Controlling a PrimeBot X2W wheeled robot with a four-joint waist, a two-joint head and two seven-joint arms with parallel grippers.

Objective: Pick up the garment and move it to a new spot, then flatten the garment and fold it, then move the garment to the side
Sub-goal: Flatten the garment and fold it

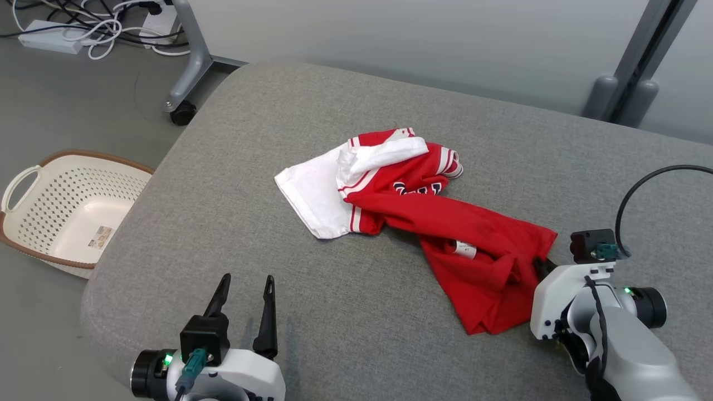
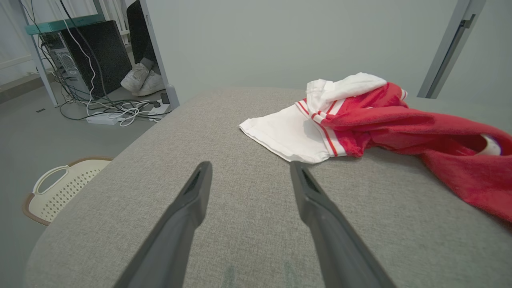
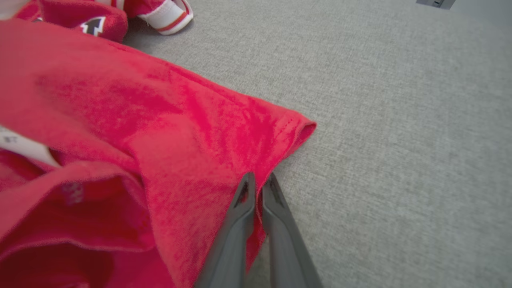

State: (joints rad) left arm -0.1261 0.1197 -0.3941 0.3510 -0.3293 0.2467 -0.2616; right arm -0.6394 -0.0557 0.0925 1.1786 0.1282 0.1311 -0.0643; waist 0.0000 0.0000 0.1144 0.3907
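**Garment**: red with a white sleeve and striped trim, crumpled at the middle of the grey fabric table. Right gripper: jaws clamped on the red hem, toward the table's right edge. Left gripper: jaws apart, over the table's near edge. White basket and cables lie on the floor left of the table.

A pale wall is seen along the top; white cables are piled on the grey floor, upper left.
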